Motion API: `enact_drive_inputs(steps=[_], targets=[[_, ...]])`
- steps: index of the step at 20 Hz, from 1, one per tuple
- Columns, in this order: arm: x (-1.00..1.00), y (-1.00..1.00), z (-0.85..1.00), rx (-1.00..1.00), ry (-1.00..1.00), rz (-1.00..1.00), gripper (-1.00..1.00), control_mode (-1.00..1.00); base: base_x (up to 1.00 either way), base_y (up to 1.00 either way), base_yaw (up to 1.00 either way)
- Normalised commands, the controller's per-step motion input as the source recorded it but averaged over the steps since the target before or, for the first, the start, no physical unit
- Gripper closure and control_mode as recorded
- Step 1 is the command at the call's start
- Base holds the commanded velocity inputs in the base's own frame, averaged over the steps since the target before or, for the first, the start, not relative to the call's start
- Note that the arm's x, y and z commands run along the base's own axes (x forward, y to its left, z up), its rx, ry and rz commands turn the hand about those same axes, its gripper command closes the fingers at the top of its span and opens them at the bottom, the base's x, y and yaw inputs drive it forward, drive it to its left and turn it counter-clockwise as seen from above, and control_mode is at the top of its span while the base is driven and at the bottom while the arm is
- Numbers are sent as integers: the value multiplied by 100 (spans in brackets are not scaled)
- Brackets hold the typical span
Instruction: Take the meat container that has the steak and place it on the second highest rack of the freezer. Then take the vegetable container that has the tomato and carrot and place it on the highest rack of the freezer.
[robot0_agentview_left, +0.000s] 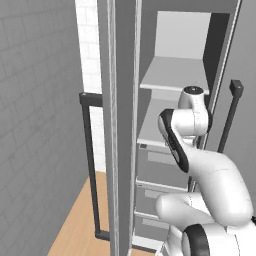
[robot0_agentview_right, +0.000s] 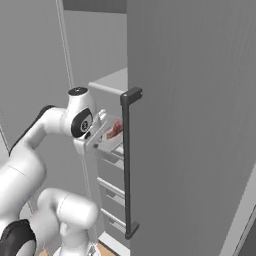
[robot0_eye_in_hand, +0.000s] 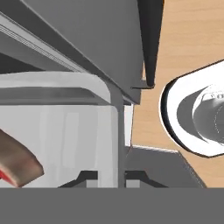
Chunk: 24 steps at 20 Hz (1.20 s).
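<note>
Grey freezer (robot0_agentview_left: 170, 75) shelving fills the space ahead of my arm. My gripper (robot0_eye_in_hand: 119, 181) is clamped on the wall of the meat container (robot0_eye_in_hand: 65, 131), at its near edge. Its steak (robot0_agentview_right: 114, 129) lies just beyond my fingers, toward the cabinet interior. I judge the tray sits at the second highest rack (robot0_agentview_left: 152, 131), though its seating is probably incomplete.
</note>
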Motion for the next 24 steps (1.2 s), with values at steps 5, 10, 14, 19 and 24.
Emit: enact_drive_inputs(steps=[5,10,14,19,24], targets=[[65,-24,-48,0,0,-12,100,-100,0,0,0],[69,-26,-12,0,0,-1,100,-100,0,0,0],[72,-23,-11,0,0,-1,100,-100,0,0,0],[42,-6,-52,-1,-1,0,100,-100,0,0,0],[13,-3,-46,-2,-12,0,100,-100,0,0,0]])
